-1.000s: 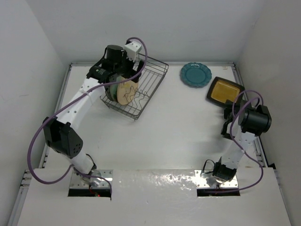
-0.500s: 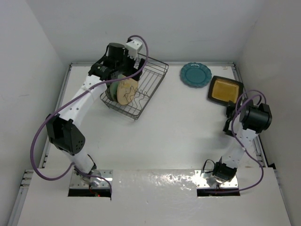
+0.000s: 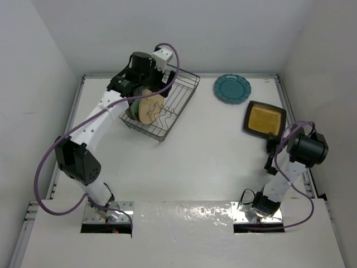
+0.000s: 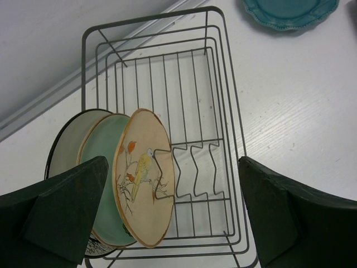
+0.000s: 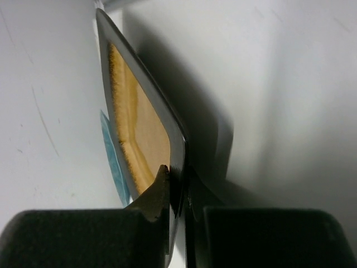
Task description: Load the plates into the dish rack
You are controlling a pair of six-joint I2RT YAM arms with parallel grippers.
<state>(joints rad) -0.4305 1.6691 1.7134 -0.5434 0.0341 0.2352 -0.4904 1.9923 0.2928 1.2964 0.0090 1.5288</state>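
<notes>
The dark wire dish rack (image 3: 177, 100) stands at the back left, also in the left wrist view (image 4: 217, 111). Three plates stand on edge at its near left end: grey dark-rimmed (image 4: 66, 146), pale aqua (image 4: 102, 184), cream floral (image 4: 146, 176), the last also in the top view (image 3: 149, 109). My left gripper (image 4: 173, 215) hovers open and empty above them (image 3: 146, 71). The scalloped teal plate (image 3: 232, 89) lies flat at the back right. My right gripper (image 5: 179, 181) is shut on the rim of the square amber plate (image 5: 142, 131), on the table near the right wall (image 3: 264, 119).
White walls close in the table at the left, back and right. The right wall (image 3: 329, 84) is close behind the amber plate. The far half of the rack has free divider slots (image 4: 198, 167).
My right arm has pulled back toward the near side, drawing the amber plate away from the teal plate. My left gripper has shifted slightly right over the rack.
</notes>
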